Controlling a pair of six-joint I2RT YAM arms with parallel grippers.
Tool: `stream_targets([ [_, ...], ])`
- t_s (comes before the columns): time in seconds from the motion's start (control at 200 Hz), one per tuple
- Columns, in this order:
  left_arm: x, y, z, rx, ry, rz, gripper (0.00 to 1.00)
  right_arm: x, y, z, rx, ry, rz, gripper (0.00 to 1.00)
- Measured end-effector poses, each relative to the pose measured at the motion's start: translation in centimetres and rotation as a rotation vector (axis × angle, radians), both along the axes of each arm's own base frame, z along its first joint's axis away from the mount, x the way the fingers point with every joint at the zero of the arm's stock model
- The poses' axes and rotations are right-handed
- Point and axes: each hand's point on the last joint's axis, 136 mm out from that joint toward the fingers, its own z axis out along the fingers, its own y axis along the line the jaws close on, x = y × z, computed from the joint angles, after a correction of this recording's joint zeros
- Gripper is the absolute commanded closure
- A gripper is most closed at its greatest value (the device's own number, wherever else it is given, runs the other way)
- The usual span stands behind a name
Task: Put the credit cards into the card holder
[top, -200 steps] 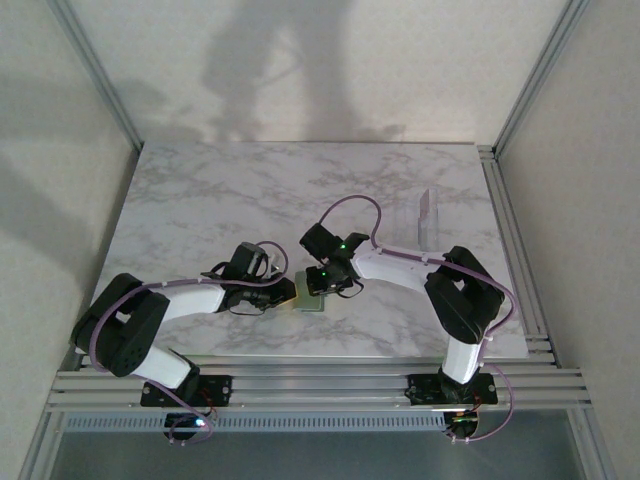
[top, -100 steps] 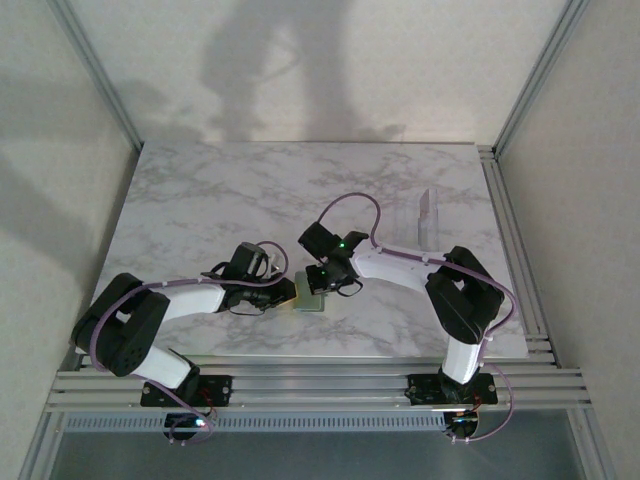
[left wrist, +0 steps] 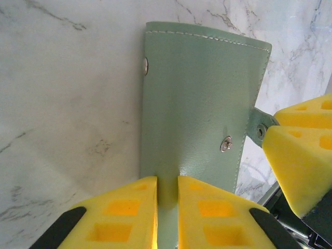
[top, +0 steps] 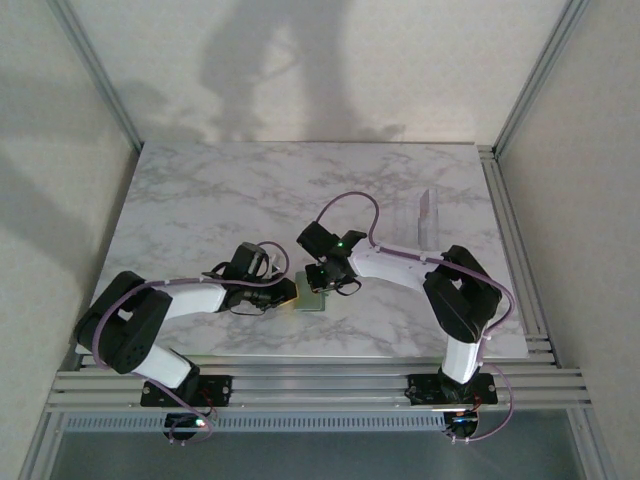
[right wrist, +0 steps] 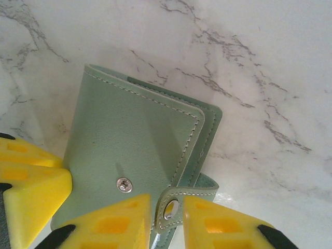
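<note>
Where the two arms meet near the front of the desk (top: pixel 200 200), the top view shows the holder (top: pixel 312 303) lying flat, a small pale-green rectangle. The left gripper (top: pixel 288 295) is at its left edge and the right gripper (top: pixel 322 288) at its far edge. The desk is white marble-patterned with grey veins. It sits in an aluminium frame (top: pixel 300 380) between plain white walls. A clear upright stand (top: pixel 428 215) stands well apart at the right, and what it holds cannot be told.

In the left wrist view the holder is smooth, leather-like and folded shut, with pale stitching along its borders. It has a metal rivet (left wrist: pixel 145 66) by one corner and a snap stud (left wrist: pixel 225 144) near the opposite edge. The left gripper's yellow, foam-like pads (left wrist: pixel 124 205), moulded with square hollows, pinch the holder's near edge. Their gap is narrow.

In the right wrist view the layered edges of the fold and a rounded stitched corner show. The small tab (right wrist: pixel 168 210), with its metal snap ring, stands between the right gripper's pads (right wrist: pixel 111 223). The gap is narrow, and I cannot tell whether the pads press the tab.
</note>
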Motion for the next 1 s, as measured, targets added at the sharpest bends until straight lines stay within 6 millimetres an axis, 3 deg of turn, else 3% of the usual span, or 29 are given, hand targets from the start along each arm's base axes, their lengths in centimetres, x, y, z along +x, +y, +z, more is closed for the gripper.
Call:
stream_targets([
  [0.16, 0.0, 0.0, 0.0, -0.001, -0.001, 0.0, 0.85, 0.1, 0.1, 0.0, -0.001, -0.001, 0.004, 0.96],
  [0.275, 0.0, 0.0, 0.0, -0.001, -0.001, 0.0, 0.85, 0.0, 0.1, 0.0, -0.001, 0.0, 0.003, 1.0],
  [1.001, 0.0, -0.1, 0.0, -0.005, 0.001, 0.001, 0.87, -0.2, 2.1, 0.1, 0.085, 0.021, 0.009, 1.0],
])
